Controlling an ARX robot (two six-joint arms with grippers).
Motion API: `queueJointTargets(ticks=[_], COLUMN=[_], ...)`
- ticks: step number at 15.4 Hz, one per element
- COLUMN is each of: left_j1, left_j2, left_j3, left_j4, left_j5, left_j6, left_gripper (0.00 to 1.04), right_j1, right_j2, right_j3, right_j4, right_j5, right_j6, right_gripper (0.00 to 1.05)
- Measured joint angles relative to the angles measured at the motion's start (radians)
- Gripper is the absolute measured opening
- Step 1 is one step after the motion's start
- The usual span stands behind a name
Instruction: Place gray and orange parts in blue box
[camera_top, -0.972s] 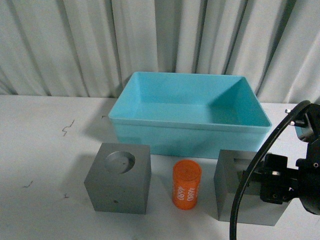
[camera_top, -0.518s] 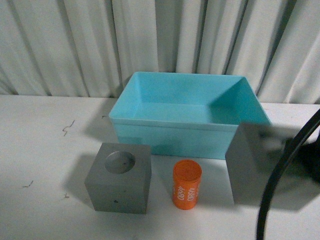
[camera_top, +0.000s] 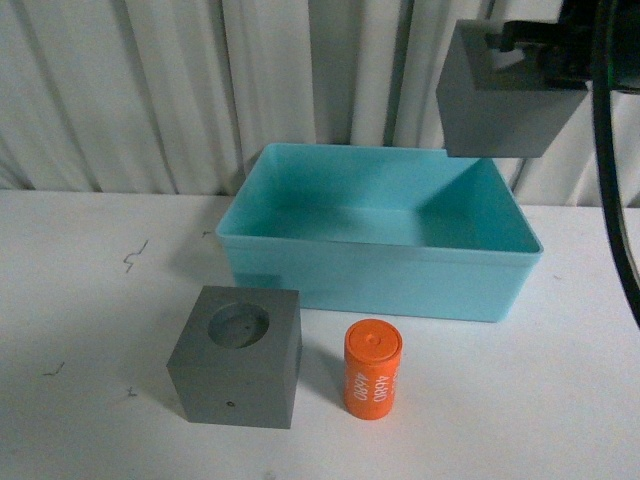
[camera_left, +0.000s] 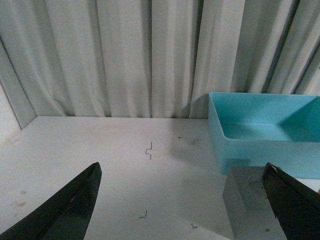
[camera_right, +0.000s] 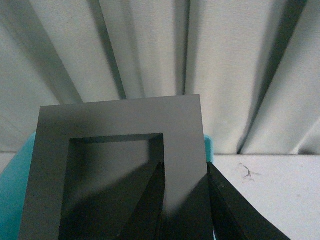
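**Square-recess cube (camera_top: 505, 100) airborne over blue box (camera_top: 380, 285), right rear corner**

Right gripper (camera_right: 185, 165) is clamped on one wall of the cube, with one finger inside the square recess and the other on the outer face. The cube hangs roughly level and is clear of everything.

Key relation: the box lies below the jaws. In the front view the cube sits high above the box's right rear corner. The right wrist view shows turquoise on both sides of the cube, so the box is under or just past it. I can't tell from these views whether the cube is fully inside the rim line. My read is that it needs a small shift toward the box centre, then a straight descent. The box's long axis runs left to right across the robot, so there's more margin sideways than front to back.

Left gripper (camera_left: 180, 170) is spread wide and holding nothing, high over the table (camera_top: 80, 300). It is the nearer arm to the round-recess cube (camera_top: 237, 360). That cube and the orange cylinder (camera_top: 372, 370) sit on the table in front of the box, not yet loaded.

Versus 1.0 s ago:
- The square-recess cube was on the table to the right of the cylinder, with the right gripper at it.
- At 0.5 s ago it was lifted and blurred by the box's right front corner. Now it is well above the rim.
- The round-recess cube, cylinder and box haven't moved.
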Motion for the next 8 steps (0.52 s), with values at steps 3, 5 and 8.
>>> queueJointTargets(ticks=[3,5,8], left_j1=[0.000,0.000,0.000], left_j2=[0.000,0.000,0.000], left_j3=[0.000,0.000,0.000], left_j4=[0.000,0.000,0.000], left_j5=[0.000,0.000,0.000], left_j6=[0.000,0.000,0.000], left_gripper=[0.98,0.98,0.98], right_j1=[0.030,0.031,0.036], right_j2=[0.158,0.195,0.252], right_j3=[0.162,0.182,0.193], right_j4=[-0.058,-0.075,-0.096], right_j5=[0.021,0.034,0.055], right_j6=[0.025,0.042,0.060], right_gripper=[0.18,0.18,0.18])
